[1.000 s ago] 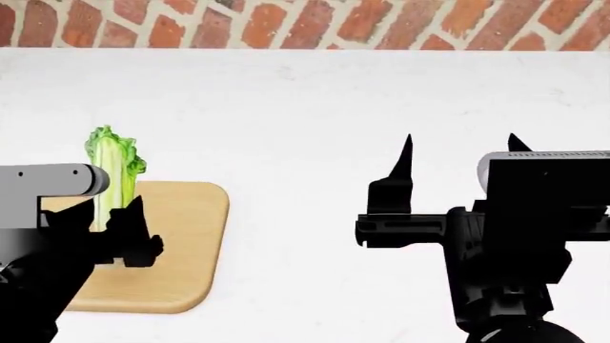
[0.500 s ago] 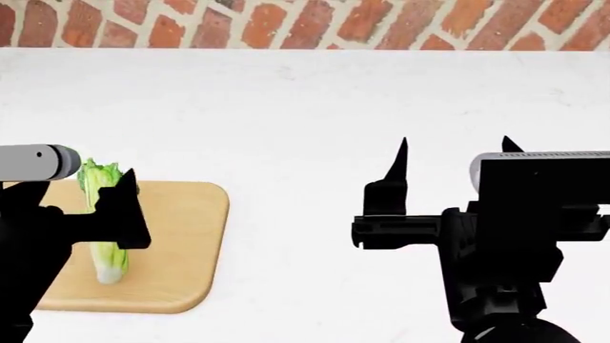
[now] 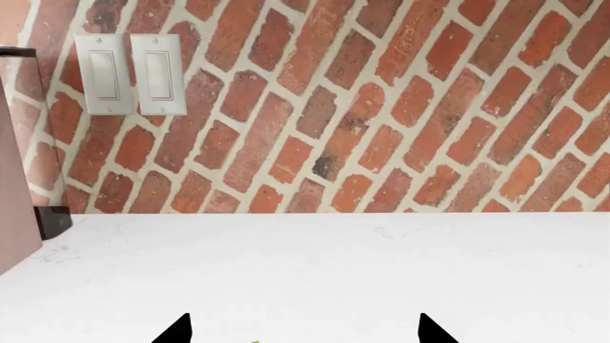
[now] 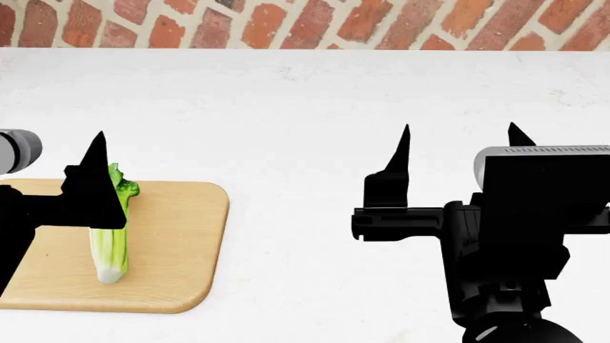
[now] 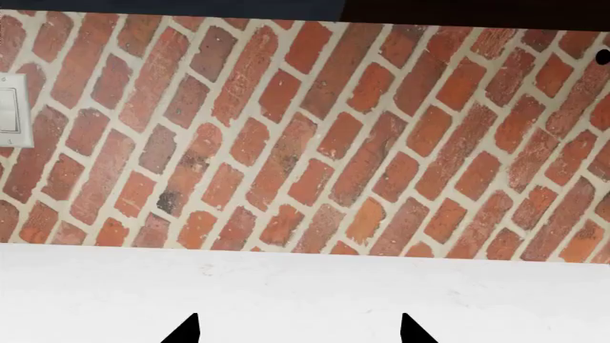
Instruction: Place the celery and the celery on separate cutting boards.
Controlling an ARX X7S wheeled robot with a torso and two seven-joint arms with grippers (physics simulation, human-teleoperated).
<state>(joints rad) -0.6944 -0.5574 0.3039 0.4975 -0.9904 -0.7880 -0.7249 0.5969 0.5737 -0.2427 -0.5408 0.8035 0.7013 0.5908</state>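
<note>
The pale green ribbed celery bunch [image 4: 110, 243] is now lying released on the light tan rounded wooden cutting board [image 4: 176, 243] as the black left gripper [image 3: 300, 330], jaws spread, is lifting away, while the right gripper [image 4: 458, 153] is hovering wide open.

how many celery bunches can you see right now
1. The celery lies on the cutting board at the left, partly behind the left end effector. A second one may be out of view.
</note>
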